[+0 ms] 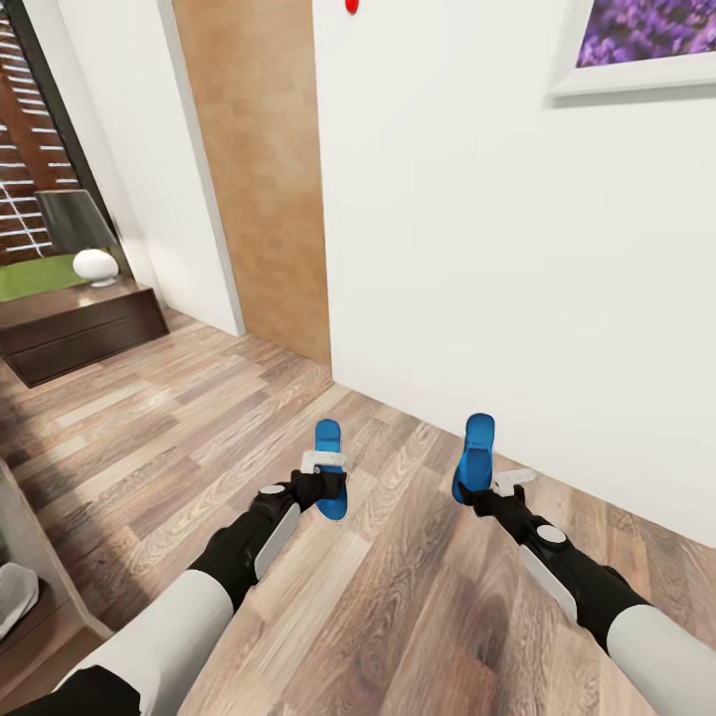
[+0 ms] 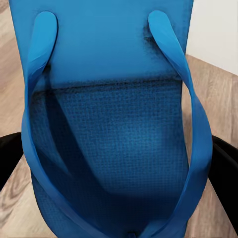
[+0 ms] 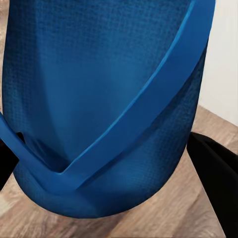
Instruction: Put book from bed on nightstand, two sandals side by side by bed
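Both sandals are bright blue flip-flops held off the wood floor near the white wall. My left gripper (image 1: pixel 324 469) is shut on one sandal (image 1: pixel 328 443), which lies roughly flat with its straps up. In the left wrist view this sandal (image 2: pixel 114 124) sits between black fingers (image 2: pixel 7 161). Further right, my right gripper (image 1: pixel 491 485) is shut on the other sandal (image 1: pixel 476 449), roughly flat with its straps up. The right wrist view has that sandal (image 3: pixel 99 74) close up beside a black finger (image 3: pixel 215 168). The book is out of view.
A white wall (image 1: pixel 497 249) runs close ahead, with a lavender picture (image 1: pixel 646 35) high up and a wooden panel (image 1: pixel 259 169) to its left. At far left a low dark nightstand (image 1: pixel 80 328) carries a lamp (image 1: pixel 85 234). A furniture edge (image 1: pixel 40 557) stands at lower left.
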